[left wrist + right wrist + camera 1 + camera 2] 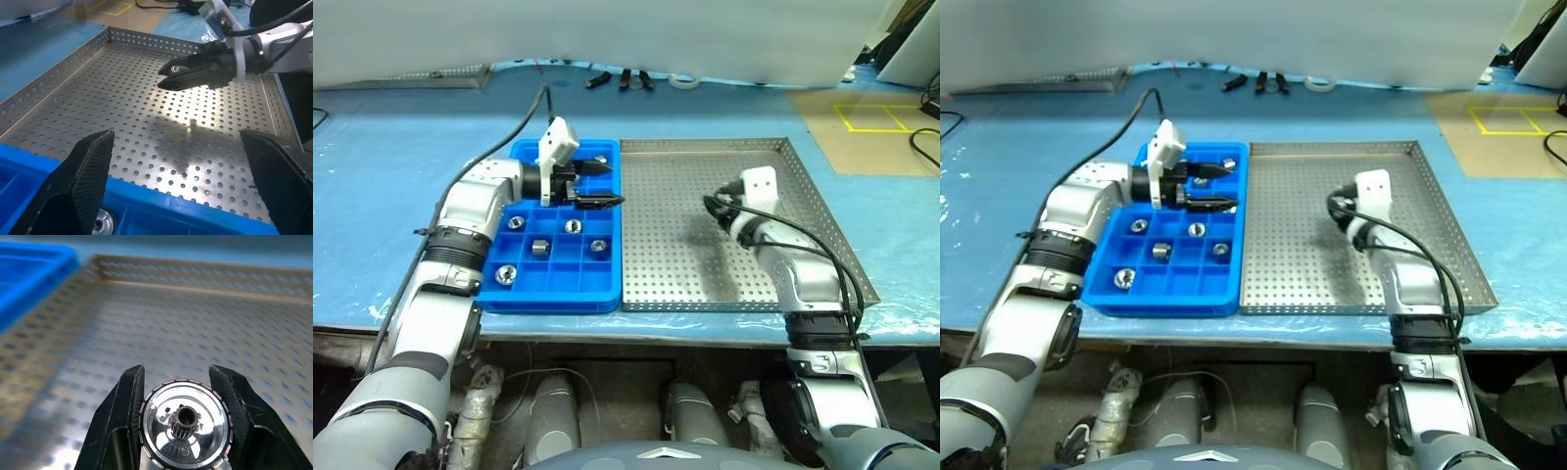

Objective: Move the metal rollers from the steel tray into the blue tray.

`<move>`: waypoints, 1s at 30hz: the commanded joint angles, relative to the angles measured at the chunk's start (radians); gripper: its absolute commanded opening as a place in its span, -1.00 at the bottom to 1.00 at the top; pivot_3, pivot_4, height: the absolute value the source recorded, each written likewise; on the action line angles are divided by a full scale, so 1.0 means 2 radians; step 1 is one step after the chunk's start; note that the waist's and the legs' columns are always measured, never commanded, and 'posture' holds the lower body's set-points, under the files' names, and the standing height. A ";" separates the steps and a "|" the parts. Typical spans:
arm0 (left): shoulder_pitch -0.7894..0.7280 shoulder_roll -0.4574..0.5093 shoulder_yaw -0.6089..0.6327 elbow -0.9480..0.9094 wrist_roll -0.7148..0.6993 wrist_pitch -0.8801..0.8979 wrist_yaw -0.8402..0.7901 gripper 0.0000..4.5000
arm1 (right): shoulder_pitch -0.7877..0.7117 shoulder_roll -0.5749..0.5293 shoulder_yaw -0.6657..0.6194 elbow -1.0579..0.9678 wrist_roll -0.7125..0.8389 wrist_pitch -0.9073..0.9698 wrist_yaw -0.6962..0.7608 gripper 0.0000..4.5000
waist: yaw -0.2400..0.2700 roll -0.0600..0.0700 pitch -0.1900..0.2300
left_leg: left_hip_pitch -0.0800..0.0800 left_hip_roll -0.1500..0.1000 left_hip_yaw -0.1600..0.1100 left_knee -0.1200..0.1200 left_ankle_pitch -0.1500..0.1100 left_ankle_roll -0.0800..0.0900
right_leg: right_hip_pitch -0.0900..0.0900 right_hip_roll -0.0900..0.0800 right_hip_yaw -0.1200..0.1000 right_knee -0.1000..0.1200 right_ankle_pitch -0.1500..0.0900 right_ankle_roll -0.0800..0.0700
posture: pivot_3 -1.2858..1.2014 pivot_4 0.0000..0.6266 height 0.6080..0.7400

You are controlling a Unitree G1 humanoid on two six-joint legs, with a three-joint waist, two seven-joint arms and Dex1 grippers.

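Over steel tray [705,255] | roller [186,431] bore faces wrist camera | right fingers [124,411] clamp

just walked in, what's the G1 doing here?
It's moving metal rollers from the steel tray to the blue tray. The right gripper is shut on a roller above the steel tray's perforated floor. The left gripper hangs open over the blue tray's far end. Several rollers already sit in separate compartments, and no others show loose on the steel tray.
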 commanded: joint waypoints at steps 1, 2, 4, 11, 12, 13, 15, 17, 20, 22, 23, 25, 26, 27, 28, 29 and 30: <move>0.042 0.030 0.033 -0.081 -0.020 0.034 0.026 0.92 | -0.043 0.010 0.036 -0.009 0.016 0.001 0.048 -0.25 | 0.003 0.000 0.000 | 0.000 0.000 0.000 -0.001 0.000 0.000 | -0.001 0.000 0.000 0.000 0.000 0.000 | 0.02 -0.52 1.00; 0.058 0.037 0.040 -0.104 -0.025 0.046 0.035 0.92 | -0.053 0.014 0.044 0.000 0.016 0.000 0.057 -0.25 | 0.007 0.000 0.000 | 0.000 0.000 0.000 -0.002 0.001 -0.001 | -0.001 0.000 0.000 0.000 0.000 0.000 | 0.06 -0.52 1.00; 0.094 0.052 0.058 -0.156 -0.039 0.072 0.056 0.92 | -0.071 0.022 0.063 0.020 0.015 -0.006 0.080 -0.25 | 0.014 0.000 0.000 | -0.001 0.000 0.000 -0.003 0.001 -0.002 | -0.002 0.000 -0.001 0.000 0.000 0.000 | 0.12 -0.52 1.00; 0.231 0.093 0.138 -0.328 -0.091 0.158 0.133 0.92 | -0.115 0.044 0.107 0.070 0.014 -0.022 0.148 -0.25 | 0.046 0.000 0.000 | -0.003 0.001 -0.002 -0.006 0.002 -0.004 | -0.004 0.000 -0.007 0.000 -0.001 -0.001 | 0.28 -0.52 1.00; 0.249 0.096 0.151 -0.349 -0.099 0.169 0.144 0.92 | -0.117 0.046 0.112 0.072 0.014 -0.021 0.156 -0.25 | 0.050 0.000 0.000 | -0.003 0.001 -0.003 -0.006 0.002 -0.004 | -0.004 0.000 -0.007 0.000 -0.001 -0.001 | 0.31 -0.52 1.00; 0.269 0.098 0.165 -0.370 -0.108 0.179 0.155 0.92 | -0.119 0.048 0.118 0.074 0.015 -0.018 0.165 -0.25 | 0.055 0.000 0.000 | -0.003 0.001 -0.003 -0.006 0.002 -0.004 | -0.004 0.000 -0.007 0.000 -0.001 -0.001 | 0.32 -0.52 1.00; 0.299 0.101 0.185 -0.402 -0.122 0.194 0.174 0.92 | -0.118 0.051 0.126 0.072 0.017 -0.010 0.179 -0.25 | 0.062 0.000 0.000 | -0.003 0.001 -0.003 -0.006 0.002 -0.004 | -0.004 0.000 -0.007 0.000 -0.001 -0.001 | 0.36 -0.52 1.00; 0.328 0.100 0.205 -0.430 -0.139 0.208 0.191 0.92 | -0.113 0.051 0.136 0.065 0.019 0.002 0.193 -0.25 | 0.071 0.000 0.000 | -0.003 0.001 -0.004 -0.006 0.003 -0.005 | -0.004 0.000 -0.007 0.000 -0.001 -0.001 | 0.39 -0.52 1.00; 0.369 0.095 0.237 -0.471 -0.168 0.225 0.214 0.92 | -0.100 0.050 0.152 0.043 0.029 0.036 0.214 -0.25 | 0.083 0.000 0.000 | -0.003 0.001 -0.004 -0.007 0.003 -0.005 | -0.004 0.000 -0.007 0.000 -0.001 -0.001 | 0.42 -0.52 1.00; 0.386 0.093 0.248 -0.488 -0.184 0.232 0.228 0.92 | -0.089 0.045 0.161 0.023 0.037 0.061 0.229 -0.25 | 0.092 0.000 0.000 | -0.003 0.001 -0.005 -0.007 0.003 -0.005 | -0.004 0.000 -0.007 0.000 -0.001 -0.001 | 0.42 -0.52 1.00; 0.392 0.092 0.251 -0.493 -0.190 0.233 0.233 0.92 | -0.081 0.039 0.163 0.012 0.042 0.078 0.233 -0.25 | 0.098 0.000 0.000 | -0.003 0.001 -0.005 -0.008 0.003 -0.006 | -0.004 0.000 -0.006 0.000 -0.001 -0.001 | 0.42 -0.52 1.00; 0.399 0.093 0.252 -0.499 -0.200 0.234 0.243 0.92 | -0.071 0.031 0.166 -0.002 0.048 0.101 0.238 -0.25 | 0.107 0.000 0.000 | -0.003 0.001 -0.006 -0.008 0.004 -0.006 | -0.004 0.000 -0.006 0.000 -0.001 -0.001 | 0.42 -0.52 1.00; 0.400 0.093 0.250 -0.500 -0.203 0.233 0.247 0.92 | -0.067 0.025 0.167 -0.008 0.049 0.108 0.240 -0.25 | 0.111 0.000 0.000 | -0.002 0.001 -0.006 -0.009 0.004 -0.007 | -0.004 0.000 -0.006 0.000 -0.001 -0.001 | 0.42 -0.52 1.00; 0.398 0.095 0.246 -0.498 -0.205 0.233 0.250 0.92 | -0.062 0.022 0.163 -0.023 0.060 0.130 0.242 -0.25 | 0.113 0.000 0.000 | -0.002 0.001 -0.006 -0.009 0.004 -0.007 | -0.004 0.001 -0.006 0.000 -0.001 -0.001 | 0.41 -0.52 1.00; 0.395 0.097 0.241 -0.495 -0.207 0.232 0.252 0.92 | -0.059 0.020 0.161 -0.034 0.067 0.149 0.241 -0.25 | 0.116 0.000 0.000 | -0.002 0.001 -0.006 -0.009 0.004 -0.007 | -0.004 0.001 -0.006 0.000 -0.001 0.000 | 0.41 -0.52 1.00; 0.391 0.099 0.236 -0.491 -0.209 0.232 0.254 0.92 | -0.055 0.018 0.159 -0.045 0.073 0.164 0.239 -0.25 | 0.117 0.000 0.000 | -0.002 0.000 -0.006 -0.009 0.004 -0.007 | -0.004 0.001 -0.006 0.001 -0.001 0.000 | 0.40 -0.52 1.00; 0.388 0.100 0.233 -0.489 -0.210 0.231 0.255 0.92 | -0.053 0.017 0.157 -0.052 0.077 0.174 0.236 -0.25 | 0.120 0.000 0.000 | -0.002 0.000 -0.006 -0.009 0.004 -0.007 | -0.004 0.001 -0.006 0.001 -0.001 0.000 | 0.40 -0.52 1.00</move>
